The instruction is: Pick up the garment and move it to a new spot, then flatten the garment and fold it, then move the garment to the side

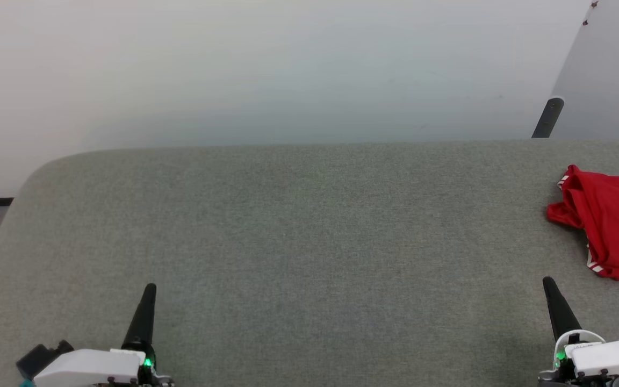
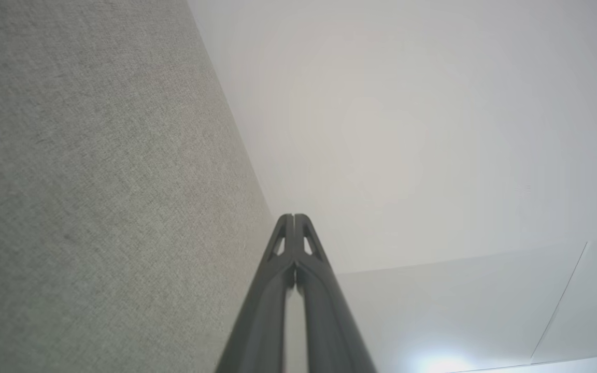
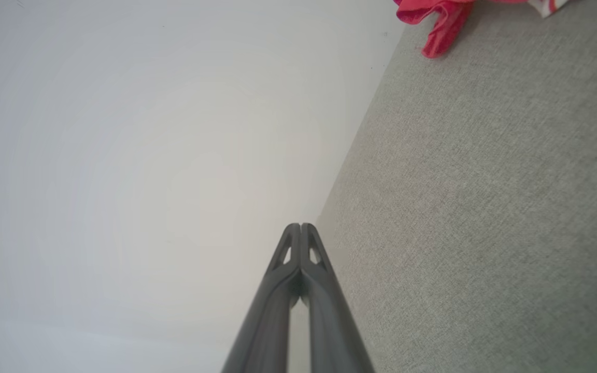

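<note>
The garment (image 1: 613, 220) lies crumpled at the right of the grey fabric surface (image 1: 309, 242), cut off by the head view's edge, so its long axis cannot be told. Red-and-white striped trim shows on its left side. The left gripper (image 1: 150, 288) and right gripper (image 1: 547, 281) have their fingers pressed together, holding nothing.

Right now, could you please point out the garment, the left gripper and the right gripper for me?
garment (image 1: 613, 226), head view, on the middle of its red fabric.
left gripper (image 1: 149, 289), head view, at its closed fingertips.
right gripper (image 1: 548, 281), head view, at its closed fingertips.
</note>
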Controlling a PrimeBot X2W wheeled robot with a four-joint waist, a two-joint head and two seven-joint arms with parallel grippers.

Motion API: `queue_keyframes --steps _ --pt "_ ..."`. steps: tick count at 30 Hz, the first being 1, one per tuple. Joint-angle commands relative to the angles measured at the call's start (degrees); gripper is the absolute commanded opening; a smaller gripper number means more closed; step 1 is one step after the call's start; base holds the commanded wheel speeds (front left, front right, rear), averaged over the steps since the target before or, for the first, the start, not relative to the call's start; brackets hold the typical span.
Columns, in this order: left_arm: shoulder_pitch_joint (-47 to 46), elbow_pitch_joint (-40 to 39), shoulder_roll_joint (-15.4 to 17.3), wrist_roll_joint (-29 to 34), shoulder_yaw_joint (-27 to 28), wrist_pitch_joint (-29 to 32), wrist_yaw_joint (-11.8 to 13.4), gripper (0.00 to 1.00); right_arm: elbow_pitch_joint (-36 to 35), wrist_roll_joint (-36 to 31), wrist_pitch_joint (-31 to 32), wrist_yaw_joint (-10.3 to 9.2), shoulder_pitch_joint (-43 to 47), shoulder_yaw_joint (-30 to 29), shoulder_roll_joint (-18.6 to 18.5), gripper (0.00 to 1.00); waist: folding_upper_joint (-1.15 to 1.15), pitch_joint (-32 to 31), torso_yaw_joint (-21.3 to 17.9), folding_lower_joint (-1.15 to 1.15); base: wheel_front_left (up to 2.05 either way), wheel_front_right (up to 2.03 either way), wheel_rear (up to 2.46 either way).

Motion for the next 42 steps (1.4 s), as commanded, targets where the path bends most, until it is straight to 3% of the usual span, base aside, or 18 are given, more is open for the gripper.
queue_keyframes --steps 1,31,42 --pt "-1.0 -0.2 0.0 -0.8 0.2 0.2 -0.1 0.00 -0.2 1.4 0.2 -0.01 -1.0 -0.3 0.1 0.00 0.00 0.0 0.0 0.00 0.00 0.00 0.00" --pt "-2.9 0.1 -2.3 -10.9 0.6 3.6 -0.2 0.00 0.5 15.6 3.6 0.00 -3.1 -1.1 0.3 0.00 0.00 0.9 0.0 0.00 0.00 0.00 0.00" --pt "-3.1 0.1 -2.5 -11.6 0.6 3.8 -0.2 0.00 0.6 16.6 3.8 0.00 -2.9 -1.1 0.3 0.00 0.00 1.0 0.0 0.00 0.00 0.00 0.00"
